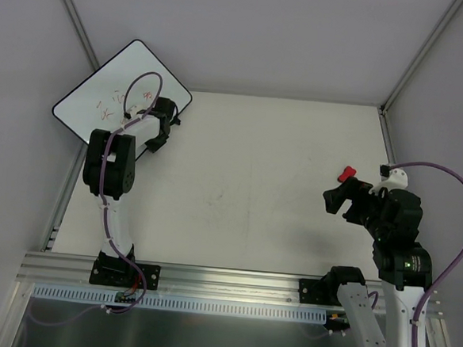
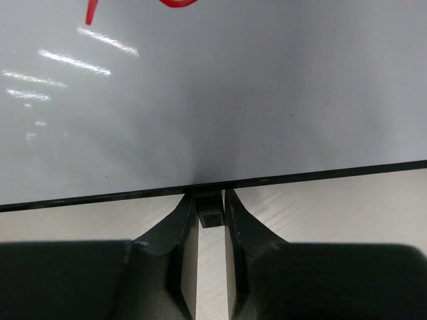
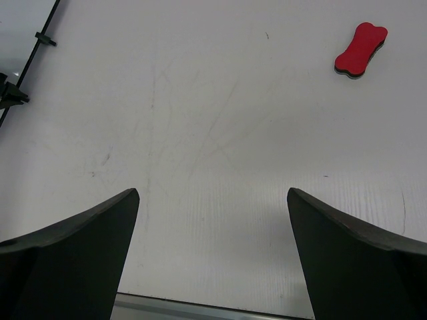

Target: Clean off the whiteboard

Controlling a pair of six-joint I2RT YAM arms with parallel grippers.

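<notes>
Left fingers are drawn in to a narrow gap and appear to pinch a small black clip on the near rim of the whiteboard. Right fingers stand wide apart with nothing between them.

1. Surface: pale and scuffed, carrying every item listed below.
2. Whiteboard: lies flat at the far-left corner of the surface, turned diagonally, so its long axis runs from near-left to far-right. It is directly ahead of the left fingers, with its black rim lying crosswise to them. The left arm is at the board – the right arm is well apart from it, across the surface.
3. Red bone-shaped block: lies flat on the right half of the surface, ahead of the right fingers and to their right, untouched. Judged to be the wiping tool.
4. Red scribbles: cover the middle of the board, so no erasing is evident yet.

Assessment: the left side is placed to hold or reposition the board by its clip. The right side is nearer the block and would have to collect it, then cross leftward to reach the marks – the grip on so small a clip may slip.
</notes>
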